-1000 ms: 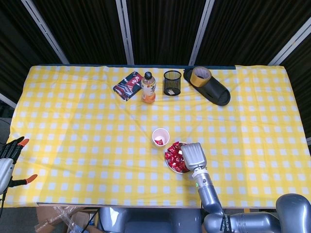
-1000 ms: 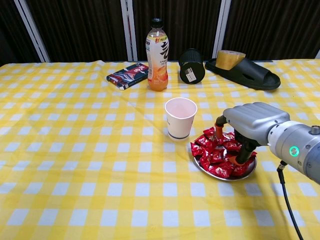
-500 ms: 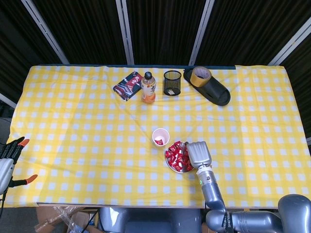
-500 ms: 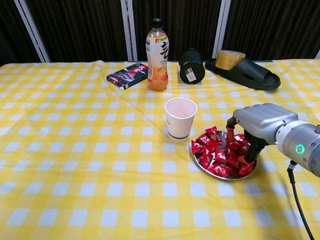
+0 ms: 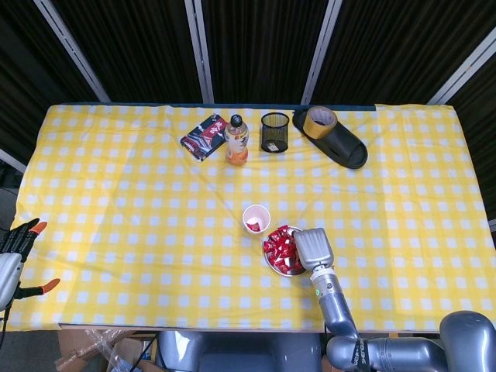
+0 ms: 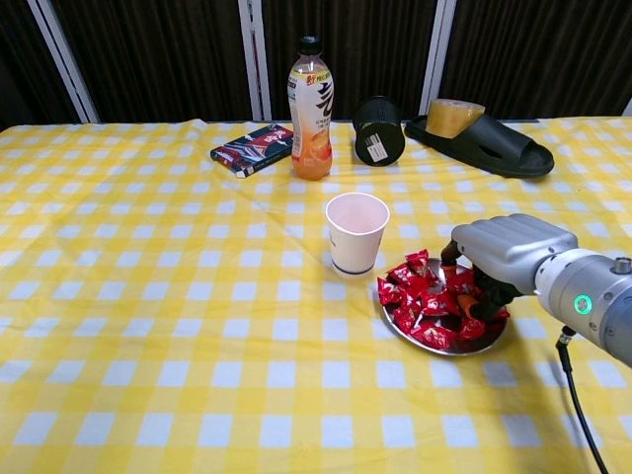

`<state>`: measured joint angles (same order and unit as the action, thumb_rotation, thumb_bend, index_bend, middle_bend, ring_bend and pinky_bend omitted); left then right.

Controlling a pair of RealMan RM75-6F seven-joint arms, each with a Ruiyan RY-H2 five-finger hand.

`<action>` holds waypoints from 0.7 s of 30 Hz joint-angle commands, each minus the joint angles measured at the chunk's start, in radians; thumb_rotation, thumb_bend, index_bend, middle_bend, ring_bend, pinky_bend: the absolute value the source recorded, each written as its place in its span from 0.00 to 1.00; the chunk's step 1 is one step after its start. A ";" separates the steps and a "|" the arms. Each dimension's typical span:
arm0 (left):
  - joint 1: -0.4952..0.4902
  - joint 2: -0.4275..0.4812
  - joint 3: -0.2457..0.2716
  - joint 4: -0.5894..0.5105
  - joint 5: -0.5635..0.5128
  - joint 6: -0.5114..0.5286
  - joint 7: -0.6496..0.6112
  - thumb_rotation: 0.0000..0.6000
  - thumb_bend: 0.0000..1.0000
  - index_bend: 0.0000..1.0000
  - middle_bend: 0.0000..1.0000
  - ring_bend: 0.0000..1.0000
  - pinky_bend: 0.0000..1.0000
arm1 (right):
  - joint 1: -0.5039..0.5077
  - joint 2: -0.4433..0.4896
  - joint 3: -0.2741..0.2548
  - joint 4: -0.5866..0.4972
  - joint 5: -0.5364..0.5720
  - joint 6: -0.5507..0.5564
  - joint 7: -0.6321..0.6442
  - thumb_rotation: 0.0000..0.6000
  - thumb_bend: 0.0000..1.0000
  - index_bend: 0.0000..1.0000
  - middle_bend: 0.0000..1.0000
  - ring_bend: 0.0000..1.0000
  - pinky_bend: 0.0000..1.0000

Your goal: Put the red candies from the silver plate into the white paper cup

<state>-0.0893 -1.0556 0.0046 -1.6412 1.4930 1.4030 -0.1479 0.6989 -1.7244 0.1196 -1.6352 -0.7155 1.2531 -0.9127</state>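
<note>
The right hand [image 6: 499, 259] is lowered onto the 3 o'clock side of the shallow round silver metal plate [image 6: 399, 323], fingers curled down among the red foil-wrapped candies [image 6: 420, 291]; whether a candy is pinched between them cannot be told, since the back of the hand covers the fingertips in the head view and the chest view shows them in among the candies. The heap lies on the plate, and in the head view one red candy [image 5: 253, 226] already lies in the small white paper cup [image 5: 256, 218], which stands just beside the plate at its 10 o'clock. The chief risk, I judge, is the light cup: a hand swinging across low could clip its rim and tip it. Fingers dragging sideways through the pile could also push candies over the plate's low rim or slide the plate on the yellow-and-white checked tablecloth [image 6: 148, 296]. A weak pinch might drop the wrapper short of the cup. The plate sits near the table's front edge at 6 o'clock, so spilled candies have little room there; open cloth lies wide toward 9 and 3 o'clock. The left hand [image 5: 17, 246] hangs off the 9 o'clock edge, fingers spread, holding nothing.
</note>
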 commanded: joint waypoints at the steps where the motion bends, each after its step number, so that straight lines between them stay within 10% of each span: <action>1: 0.000 0.000 0.000 0.000 0.000 -0.001 -0.001 1.00 0.02 0.00 0.00 0.00 0.00 | -0.001 0.002 0.001 -0.002 -0.002 0.001 0.001 1.00 0.56 0.53 0.97 1.00 0.95; 21: 0.001 0.000 0.000 -0.002 0.001 0.002 0.000 1.00 0.02 0.00 0.00 0.00 0.00 | 0.003 0.067 0.012 -0.144 -0.062 0.060 -0.035 1.00 0.57 0.53 0.97 1.00 0.95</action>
<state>-0.0885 -1.0554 0.0047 -1.6426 1.4940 1.4054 -0.1477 0.6994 -1.6699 0.1269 -1.7593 -0.7679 1.3011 -0.9381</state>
